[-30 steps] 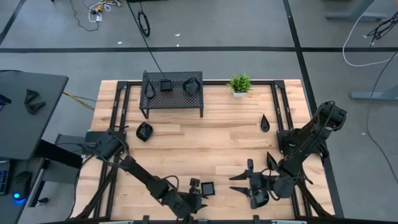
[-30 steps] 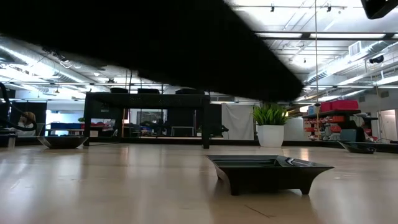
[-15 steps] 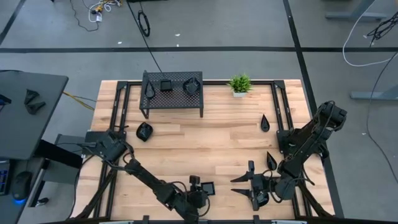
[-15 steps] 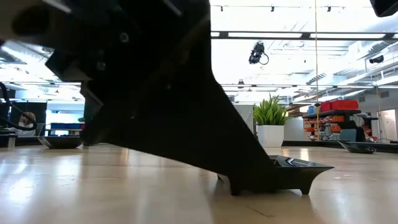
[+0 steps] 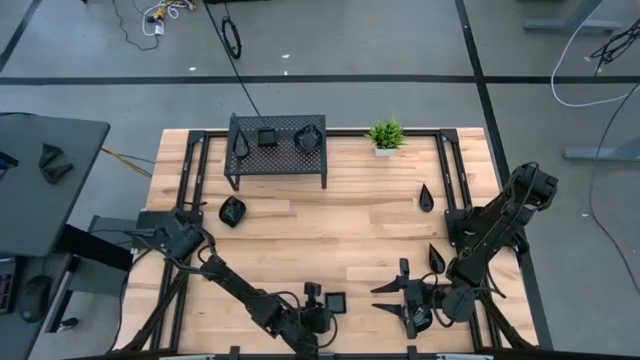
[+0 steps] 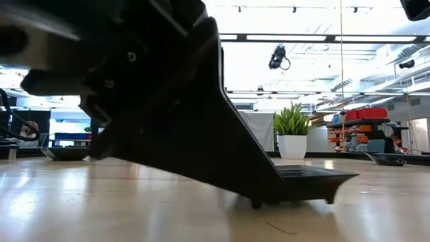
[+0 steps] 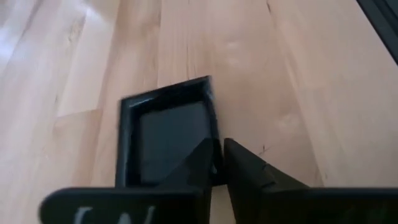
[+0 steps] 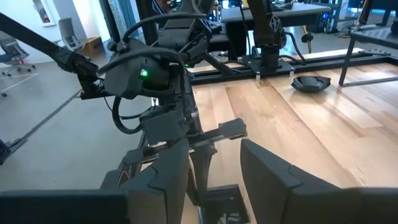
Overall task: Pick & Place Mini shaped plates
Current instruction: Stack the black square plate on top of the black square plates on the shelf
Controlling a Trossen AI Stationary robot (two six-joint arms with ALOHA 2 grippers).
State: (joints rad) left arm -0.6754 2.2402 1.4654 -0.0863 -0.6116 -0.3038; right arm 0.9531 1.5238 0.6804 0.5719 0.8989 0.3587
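Observation:
A small black square plate [image 5: 335, 302] stands on its feet near the table's front edge, and shows in the low view as the square plate [image 6: 316, 183]. My left gripper [image 5: 324, 303] slants down onto it, shut on its wall, and shows in the wrist view as the left gripper [image 7: 219, 160]. My right gripper [image 5: 392, 292] waits open to the right of it, holding nothing. A teardrop plate [image 5: 437, 257] lies beside the right arm, another teardrop plate [image 5: 425, 197] lies farther back, and a rounded plate [image 5: 232, 211] lies at the left. My left gripper pinches one side wall of the square plate [image 7: 215, 134] near a corner, with one finger [image 7: 196, 167] inside the dish and the other finger [image 7: 249, 175] outside. The fingers come slanting down from the table's left and near side. The plate stays level on the table.
A black perforated rack [image 5: 278, 160] at the back left carries three more small plates. A small potted plant [image 5: 385, 134] stands at the far edge. Bare wood lies in the table's middle [image 5: 330, 225].
My left gripper has tipped down toward the square plate and its fingers have shut on the plate's wall. The plate rests where it was. My right arm has kept still.

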